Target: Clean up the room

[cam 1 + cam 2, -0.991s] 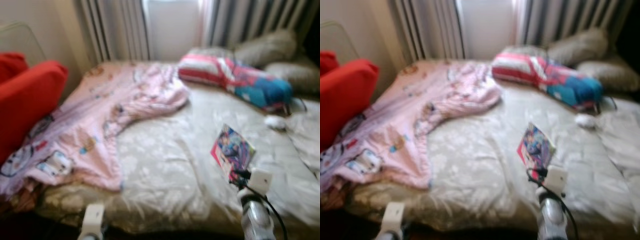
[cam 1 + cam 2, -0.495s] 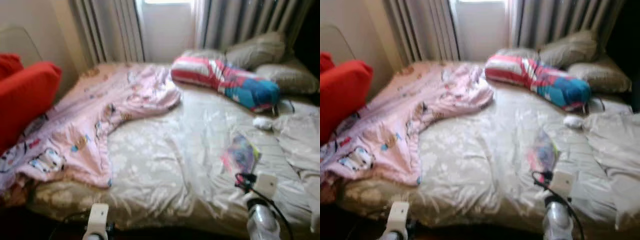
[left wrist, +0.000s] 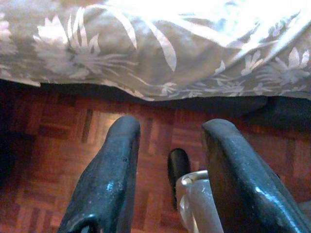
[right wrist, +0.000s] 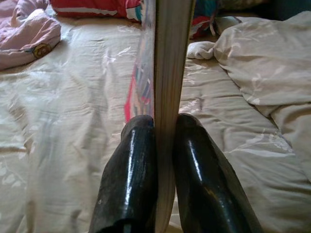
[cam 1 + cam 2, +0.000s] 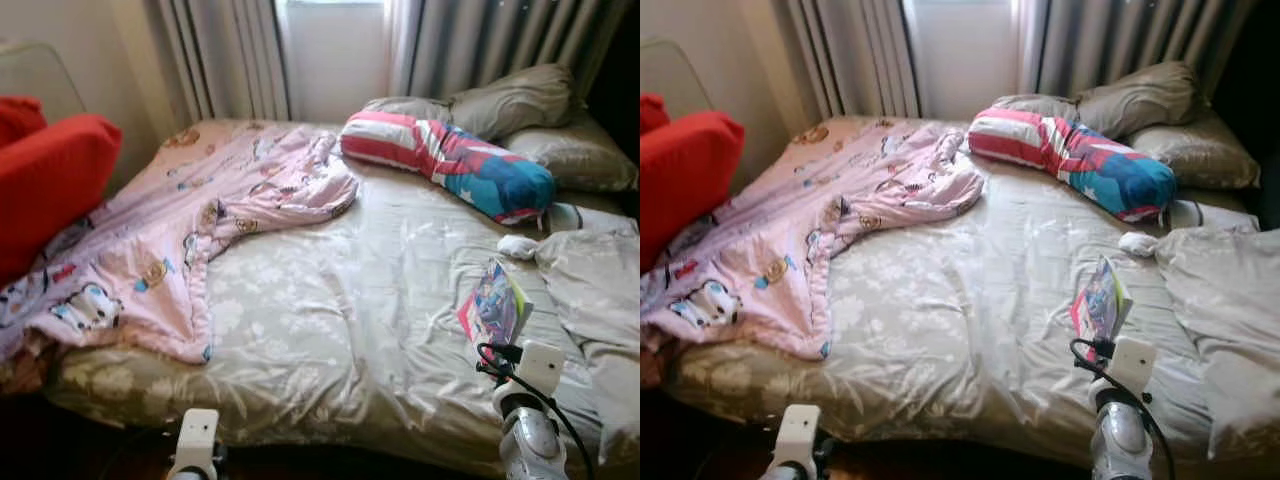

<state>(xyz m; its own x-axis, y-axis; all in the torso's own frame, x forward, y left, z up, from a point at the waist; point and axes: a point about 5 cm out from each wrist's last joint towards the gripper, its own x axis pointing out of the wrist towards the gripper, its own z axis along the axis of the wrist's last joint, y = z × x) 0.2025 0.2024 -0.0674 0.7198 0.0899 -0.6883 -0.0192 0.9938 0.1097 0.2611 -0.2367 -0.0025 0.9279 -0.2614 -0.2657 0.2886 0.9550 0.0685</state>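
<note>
A thin book [image 5: 495,303] with a colourful cover stands on edge above the right side of the bed, clamped between the two black fingers [image 4: 136,165] of my right gripper [image 4: 163,145], which is shut on its lower edge. The book's pale page edge [image 4: 170,58] faces the right wrist camera. My left gripper [image 3: 167,160] hangs open low by the bed's foot, over the wooden parquet floor [image 3: 53,145], with nothing between its fingers. A pink cartoon-print blanket [image 5: 190,230] lies crumpled over the bed's left half.
The bed [image 5: 340,320] has a beige flowered cover. A striped red, white and blue bolster [image 5: 450,160] and grey pillows [image 5: 520,100] lie at its head. A white sock [image 5: 518,246] and a rumpled beige duvet [image 5: 595,290] lie at right. A red cushion [image 5: 50,180] stands at left.
The camera has steadied and the picture is sharp. The book in my right gripper still stands on edge, no longer blurred, slightly further right.
</note>
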